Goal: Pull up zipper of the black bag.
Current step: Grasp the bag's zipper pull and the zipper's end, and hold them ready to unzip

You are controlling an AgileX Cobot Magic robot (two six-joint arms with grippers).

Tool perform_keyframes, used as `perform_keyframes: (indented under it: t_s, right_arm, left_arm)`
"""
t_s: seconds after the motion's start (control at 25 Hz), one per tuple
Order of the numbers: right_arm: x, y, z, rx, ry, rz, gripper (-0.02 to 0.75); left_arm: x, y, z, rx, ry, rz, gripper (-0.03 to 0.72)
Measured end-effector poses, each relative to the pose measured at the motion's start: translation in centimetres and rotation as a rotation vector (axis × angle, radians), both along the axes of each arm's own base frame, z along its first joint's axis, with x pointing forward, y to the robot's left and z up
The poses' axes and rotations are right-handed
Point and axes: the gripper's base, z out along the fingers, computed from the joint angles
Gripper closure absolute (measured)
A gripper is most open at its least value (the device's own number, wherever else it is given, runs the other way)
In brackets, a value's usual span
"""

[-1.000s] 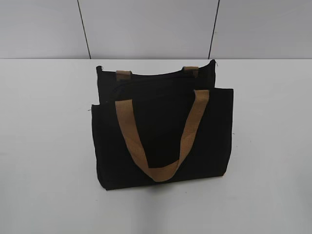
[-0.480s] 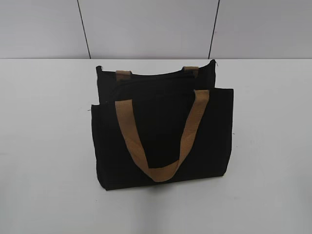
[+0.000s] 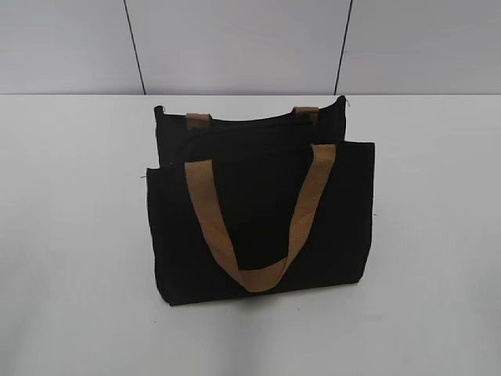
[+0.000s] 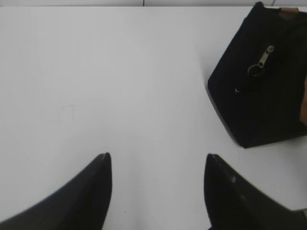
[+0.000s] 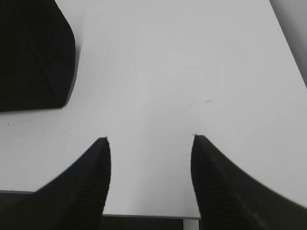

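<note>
The black bag (image 3: 262, 215) stands upright mid-table in the exterior view, its tan handle (image 3: 254, 227) hanging down the front. Its top is open. In the left wrist view the bag's end (image 4: 259, 91) is at the upper right, with the zipper's silvery pull tab (image 4: 264, 57) and ring hanging on it. My left gripper (image 4: 157, 158) is open and empty over bare table, well to the left of the bag. In the right wrist view a bag corner (image 5: 33, 52) is at the upper left. My right gripper (image 5: 151, 141) is open and empty beside it. Neither gripper shows in the exterior view.
The white table (image 3: 70, 235) spreads around the bag on all sides. A grey panelled wall (image 3: 235, 47) stands behind the table's far edge. The table's near edge (image 5: 144, 216) shows just under my right gripper.
</note>
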Motion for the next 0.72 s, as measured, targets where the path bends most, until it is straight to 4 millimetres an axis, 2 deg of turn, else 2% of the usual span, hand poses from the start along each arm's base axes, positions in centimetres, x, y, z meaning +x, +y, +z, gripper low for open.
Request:
perform_keyframes:
  t_s: [0.16,0.32,0.44,0.52,0.72]
  right_arm:
    - [1.0,0.0,0.0,0.009,0.064,0.004,0.316]
    - [1.8,0.2,0.0,0.026,0.116,0.032,0.316]
    - [2.4,0.3,0.0,0.028,0.15,0.047,0.316]
    - [2.7,0.4,-0.1,0.029,0.168,0.064,0.316]
    - [3.1,0.6,-0.1,0.029,0.189,0.103,0.316]
  left_arm:
    - [3.5,-1.1,0.4,0.024,0.033,-0.127,0.234]
    - [7.6,-2.2,-0.5,0.053,0.109,-0.245,0.235]
    - [10.5,-3.0,-1.7,0.087,0.153,-0.347,0.235]
    - [12.9,-3.6,-3.2,0.107,0.193,-0.428,0.235]
    - [17.2,-4.2,-6.4,0.071,0.214,-0.529,0.249]
